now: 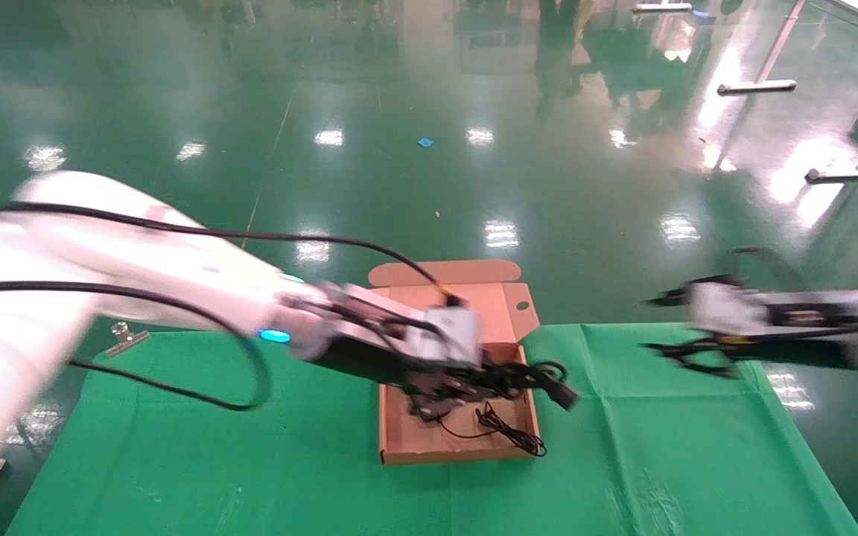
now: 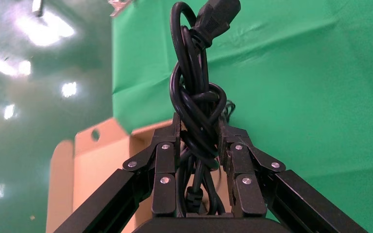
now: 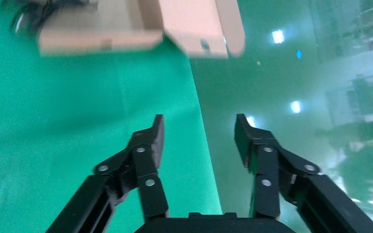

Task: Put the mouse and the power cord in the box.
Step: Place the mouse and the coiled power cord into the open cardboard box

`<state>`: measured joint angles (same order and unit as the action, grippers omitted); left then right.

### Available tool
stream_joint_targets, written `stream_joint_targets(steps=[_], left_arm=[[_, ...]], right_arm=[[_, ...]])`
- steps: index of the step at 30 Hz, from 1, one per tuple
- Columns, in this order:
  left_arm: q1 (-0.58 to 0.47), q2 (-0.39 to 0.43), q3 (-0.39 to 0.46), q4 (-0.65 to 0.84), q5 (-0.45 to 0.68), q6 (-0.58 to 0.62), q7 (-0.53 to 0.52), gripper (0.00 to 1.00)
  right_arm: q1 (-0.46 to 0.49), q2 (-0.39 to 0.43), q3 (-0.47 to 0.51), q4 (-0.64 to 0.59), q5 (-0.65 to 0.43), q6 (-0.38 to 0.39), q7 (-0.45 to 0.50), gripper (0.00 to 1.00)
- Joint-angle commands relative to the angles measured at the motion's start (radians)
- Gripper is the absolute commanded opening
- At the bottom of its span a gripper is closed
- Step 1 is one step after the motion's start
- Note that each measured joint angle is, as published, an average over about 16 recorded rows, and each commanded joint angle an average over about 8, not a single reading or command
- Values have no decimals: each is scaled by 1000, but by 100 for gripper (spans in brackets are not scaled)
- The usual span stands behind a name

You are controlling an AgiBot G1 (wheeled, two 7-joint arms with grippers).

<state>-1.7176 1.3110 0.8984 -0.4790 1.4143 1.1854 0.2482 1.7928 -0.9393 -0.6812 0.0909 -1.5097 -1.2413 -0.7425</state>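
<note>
- Power cord (image 2: pixel 197 111): a bundle of thick black loops, clamped between the fingers of the left pincer (image 1: pixel 466 383). In the head view it hangs over the box (image 1: pixel 414 439), with one plug end jutting past the right wall.
- Left pincer: closed tight on the cord bundle, fingers pressing both sides of the loops; positioned over the box interior.
- Box: shallow brown cardboard mailer, lid hinged back on its far side, standing on the green-covered table (image 1: pixel 250 476) near the middle.
- Mouse: body not clearly made out; a thin black wire (image 1: pixel 507 432) lies in the near right corner of the box, partly over the wall. Whether the mouse itself is inside, I cannot tell, as the left pincer and cord cover that area.
- Right pincer (image 3: pixel 199 138): fingers spread wide, holding nothing, hovering above the right part of the table, well apart from the box.
- Step in hand, by judgement: placing the cord in the box.
- Next move calls for: lowering the bundle so the overhanging plug clears the right wall, then releasing.
</note>
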Motion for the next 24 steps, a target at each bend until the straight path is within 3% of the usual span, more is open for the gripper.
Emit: stream_joint_targets(steps=[1, 5, 9, 17, 24], left_arm=[[9, 58, 25, 34, 31, -53, 39, 0], [83, 66, 97, -15, 26, -232, -1, 0], [126, 65, 172, -51, 12, -334, -76, 4], [145, 79, 257, -69, 9, -398, -143, 99], [141, 70, 244, -72, 7, -385, -135, 100]], right_arm=[[39, 72, -4, 9, -7, -71, -37, 100], [109, 191, -27, 8, -42, -193, -54, 100], [152, 252, -46, 6, -71, -241, -48, 100], [179, 301, -54, 7, -85, -284, -43, 100], [172, 282, -53, 7, -84, -269, -43, 100]])
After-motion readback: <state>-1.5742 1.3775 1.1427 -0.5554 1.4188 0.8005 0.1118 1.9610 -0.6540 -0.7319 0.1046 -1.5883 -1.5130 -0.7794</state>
